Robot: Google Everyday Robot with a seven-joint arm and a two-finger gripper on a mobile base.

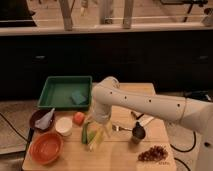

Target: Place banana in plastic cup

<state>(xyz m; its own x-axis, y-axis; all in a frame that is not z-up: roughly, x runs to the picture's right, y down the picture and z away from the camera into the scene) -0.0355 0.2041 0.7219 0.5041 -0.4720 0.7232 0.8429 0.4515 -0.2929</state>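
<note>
The only view looks down on a wooden table (120,160) from the near side. The white arm (145,102) comes in from the right, bends at a rounded elbow above the middle of the table and turns down to the gripper (99,121), which hangs low over the left-centre of the table, just right of a red fruit (78,118). Its fingers stand wide apart, and nothing can be seen held between them. The banana (95,142) lies on the table just near of the gripper, pale yellow, with its length running near to far. A dark green vegetable (85,133) lies alongside it on the left, touching or nearly so. A pale translucent shape right under the gripper and against the banana's far end looks like the cup (103,131), but its outline merges with the banana, so I cannot tell whether it stands upright. At the far left is a green tray (52,102) holding a blue sponge (78,97). Near of the tray are a dark bowl (36,125) with something white in it, a white container (63,126) and, nearest, an orange bowl (46,148). To the right of the banana are a utensil (119,128), a metal cup (138,133) and, at the near right, a dark red cluster (152,153).
</note>
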